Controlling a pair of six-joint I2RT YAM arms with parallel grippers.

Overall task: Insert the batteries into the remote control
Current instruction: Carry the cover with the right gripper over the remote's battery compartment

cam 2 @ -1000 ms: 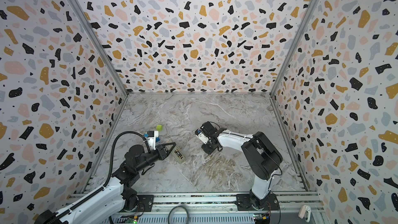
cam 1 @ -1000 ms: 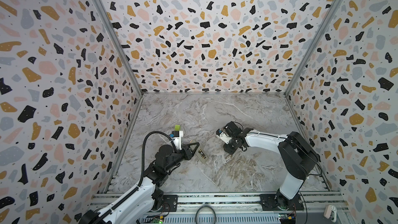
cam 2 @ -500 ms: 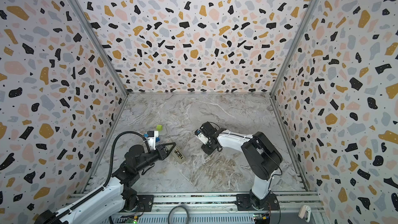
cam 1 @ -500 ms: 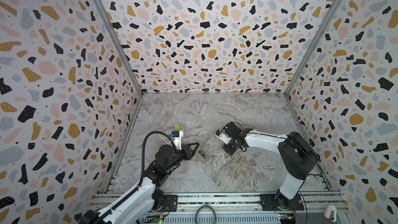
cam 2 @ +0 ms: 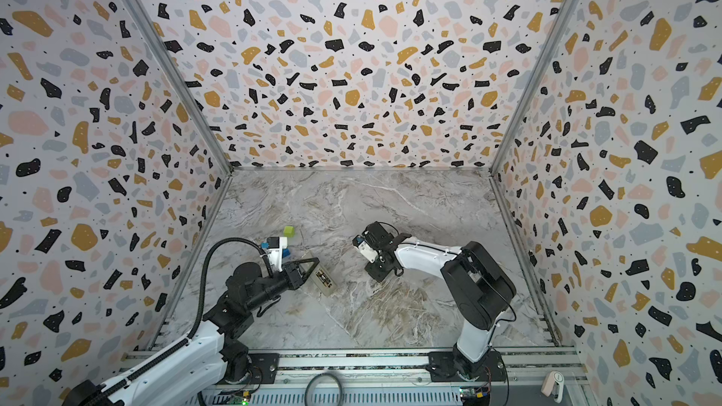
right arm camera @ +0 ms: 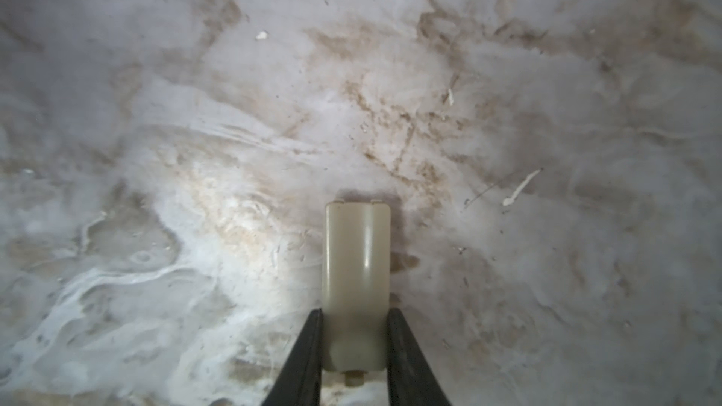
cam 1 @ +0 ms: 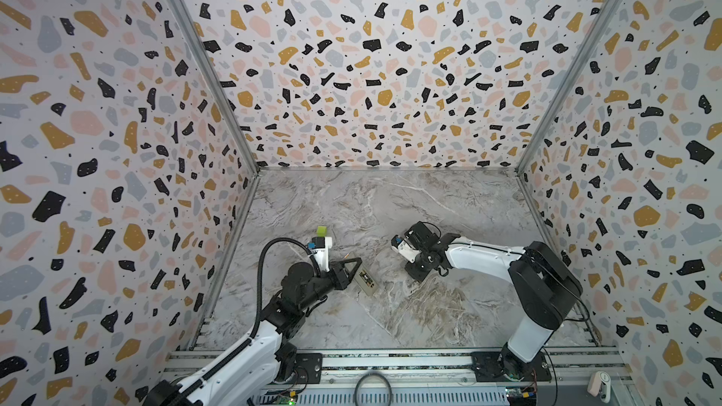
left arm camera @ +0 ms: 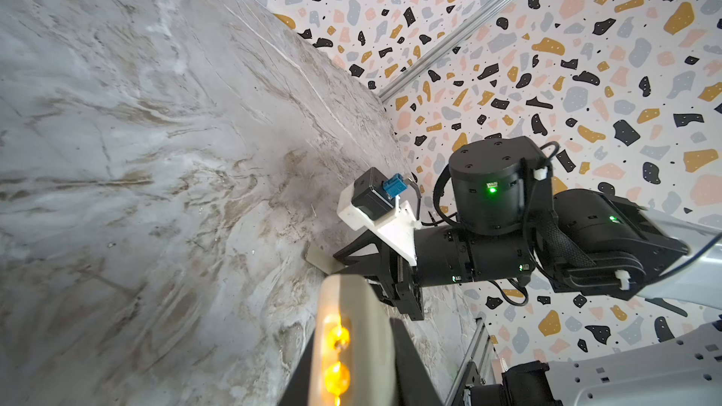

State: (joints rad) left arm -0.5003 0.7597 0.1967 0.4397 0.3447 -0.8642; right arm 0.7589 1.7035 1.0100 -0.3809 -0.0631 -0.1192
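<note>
My left gripper (cam 1: 356, 271) is shut on one end of the white remote control (cam 1: 366, 282), which it holds low over the marble floor. In the left wrist view the remote control (left arm camera: 363, 330) shows end-on between the black fingers (left arm camera: 410, 369). Two amber-lit round ends of the batteries (left arm camera: 336, 357) sit in its open compartment. My right gripper (cam 1: 417, 272) points down at the floor. Its jaws press both sides of a small beige battery cover (right arm camera: 356, 263) that lies flat on the marble.
A green cube (cam 1: 321, 230) stands on the floor behind the left wrist camera. A blue cube (cam 2: 287, 253) peeks out beside it. The patterned side walls close in on both sides, and the arm bases sit on a metal rail (cam 1: 390, 361) at the front.
The right gripper's jaws have closed in on the battery cover. Both arms and the remote control have stayed where they were.
</note>
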